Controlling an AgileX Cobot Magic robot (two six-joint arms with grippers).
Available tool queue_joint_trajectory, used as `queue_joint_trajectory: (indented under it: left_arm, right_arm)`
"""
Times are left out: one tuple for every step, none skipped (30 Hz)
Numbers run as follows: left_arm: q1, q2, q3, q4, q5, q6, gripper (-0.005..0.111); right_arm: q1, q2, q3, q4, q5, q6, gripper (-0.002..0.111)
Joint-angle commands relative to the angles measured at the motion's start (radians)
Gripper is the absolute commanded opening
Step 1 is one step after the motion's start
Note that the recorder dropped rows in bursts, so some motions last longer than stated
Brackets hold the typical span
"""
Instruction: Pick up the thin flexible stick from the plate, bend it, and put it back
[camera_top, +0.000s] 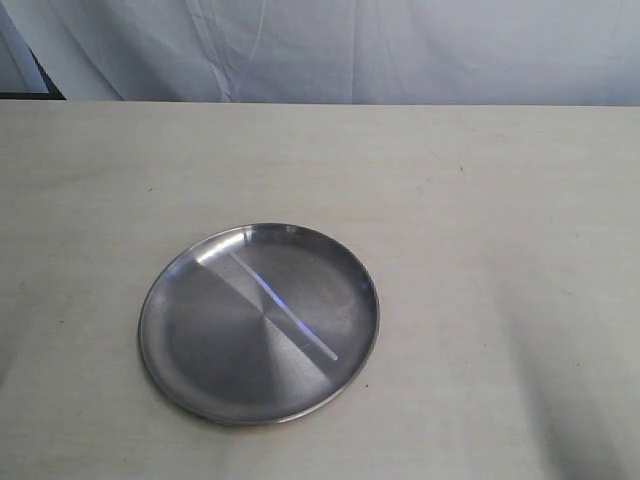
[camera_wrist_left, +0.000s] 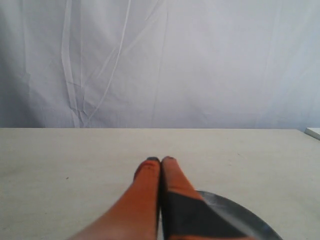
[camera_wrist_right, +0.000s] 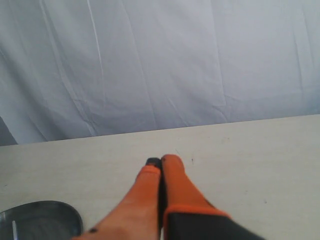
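A round steel plate (camera_top: 190, 345) lies on the pale table, a little left of centre and near the front. The thin flexible stick (camera_top: 285, 307) lies straight across it, from upper left to lower right, with a bluish sheen. Neither arm shows in the exterior view. In the left wrist view my left gripper (camera_wrist_left: 160, 160) is shut with nothing between its orange fingers, and an edge of the plate (camera_wrist_left: 250, 218) shows beside it. My right gripper (camera_wrist_right: 161, 161) is likewise shut and empty, with the plate (camera_wrist_right: 55, 215) off to one side and an end of the stick (camera_wrist_right: 14, 229) on it.
The pale table (camera_top: 480, 200) stretches around the plate. A white cloth backdrop (camera_top: 350, 50) hangs behind the table's far edge. A dark gap (camera_top: 40, 80) shows at the back left corner.
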Motion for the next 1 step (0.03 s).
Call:
queue_joint_trajectory:
  left_arm:
    - [-0.002, -0.003, 0.004, -0.001, 0.001, 0.003, 0.0]
  right_arm:
    - [-0.005, -0.007, 0.002, 0.004, 0.003, -0.005, -0.001]
